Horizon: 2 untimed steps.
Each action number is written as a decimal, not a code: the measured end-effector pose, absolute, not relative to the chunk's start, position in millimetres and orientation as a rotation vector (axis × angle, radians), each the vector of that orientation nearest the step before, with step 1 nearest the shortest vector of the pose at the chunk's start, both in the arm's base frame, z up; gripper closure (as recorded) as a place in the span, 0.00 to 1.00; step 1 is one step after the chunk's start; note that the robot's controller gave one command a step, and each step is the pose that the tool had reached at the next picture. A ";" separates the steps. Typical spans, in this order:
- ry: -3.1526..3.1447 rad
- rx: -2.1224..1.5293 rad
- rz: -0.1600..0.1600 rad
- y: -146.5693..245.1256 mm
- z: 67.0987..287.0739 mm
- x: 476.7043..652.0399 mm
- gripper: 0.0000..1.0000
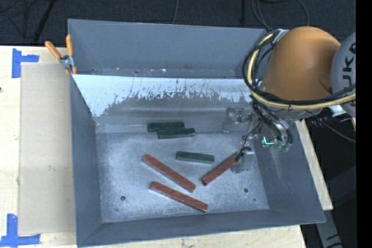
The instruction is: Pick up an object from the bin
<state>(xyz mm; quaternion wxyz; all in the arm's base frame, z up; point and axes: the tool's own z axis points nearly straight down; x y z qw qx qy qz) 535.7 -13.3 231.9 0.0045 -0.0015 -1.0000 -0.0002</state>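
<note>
Gripper (pixel 243 155) seen low at centre right, at upper end of reddish-brown bar (pixel 218 172) lying slantwise on bin (pixel 163 49) floor. Jaw state cannot be told. Bar best taken across narrow width, lifted straight.

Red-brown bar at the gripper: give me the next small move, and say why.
Probably shift the gripper a little toward the middle of the red-brown bar nearest it. The gripper sits at that bar's upper right end, where a grasp might let it swing; nothing lies on the bar.
</note>
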 end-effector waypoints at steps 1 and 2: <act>-3.123 0.237 -0.002 -7.1 65.7 567.7 0.00; -3.126 0.236 -0.001 -7.4 72.7 569.7 1.00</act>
